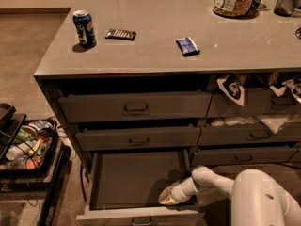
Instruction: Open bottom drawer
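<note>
Where the left stack meets the floor, item one: the bottom drawer [131,179], standing well out from the cabinet, its dark flat inside showing and its small pull at the lower edge of view. Item two: my gripper [169,196], down inside that drawer at its front right corner, just behind the drawer front (whether it is spread or closed, I cannot tell). My white arm [214,180] reaches in from the right. On the countertop [155,55]: a blue can [84,28], a dark wrapped bar [120,34], a blue packet [187,46].
</note>
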Robot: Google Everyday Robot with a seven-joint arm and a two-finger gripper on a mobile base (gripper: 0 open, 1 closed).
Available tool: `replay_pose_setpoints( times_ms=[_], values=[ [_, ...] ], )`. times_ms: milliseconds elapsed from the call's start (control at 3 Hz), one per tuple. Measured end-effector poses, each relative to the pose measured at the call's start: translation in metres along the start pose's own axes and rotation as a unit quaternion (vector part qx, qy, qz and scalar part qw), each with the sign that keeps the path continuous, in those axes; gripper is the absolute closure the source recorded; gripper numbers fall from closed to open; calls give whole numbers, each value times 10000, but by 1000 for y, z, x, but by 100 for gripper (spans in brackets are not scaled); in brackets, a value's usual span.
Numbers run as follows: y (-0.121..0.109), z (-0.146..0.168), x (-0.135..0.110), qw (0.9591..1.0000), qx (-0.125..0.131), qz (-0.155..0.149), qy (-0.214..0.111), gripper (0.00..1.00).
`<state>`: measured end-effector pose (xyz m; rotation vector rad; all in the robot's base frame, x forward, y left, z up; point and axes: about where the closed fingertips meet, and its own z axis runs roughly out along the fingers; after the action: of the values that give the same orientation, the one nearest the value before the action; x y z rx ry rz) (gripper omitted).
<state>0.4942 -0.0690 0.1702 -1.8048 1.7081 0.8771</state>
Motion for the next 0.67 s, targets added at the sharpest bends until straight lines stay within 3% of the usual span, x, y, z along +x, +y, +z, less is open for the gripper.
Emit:
replay_pose_setpoints(
  times_ms=[333,667],
  values=[
    [-4,1,-1,10000,67,-70,13,100],
    [-26,-10,-9,9984,369,-404,149,100]
  ],
)
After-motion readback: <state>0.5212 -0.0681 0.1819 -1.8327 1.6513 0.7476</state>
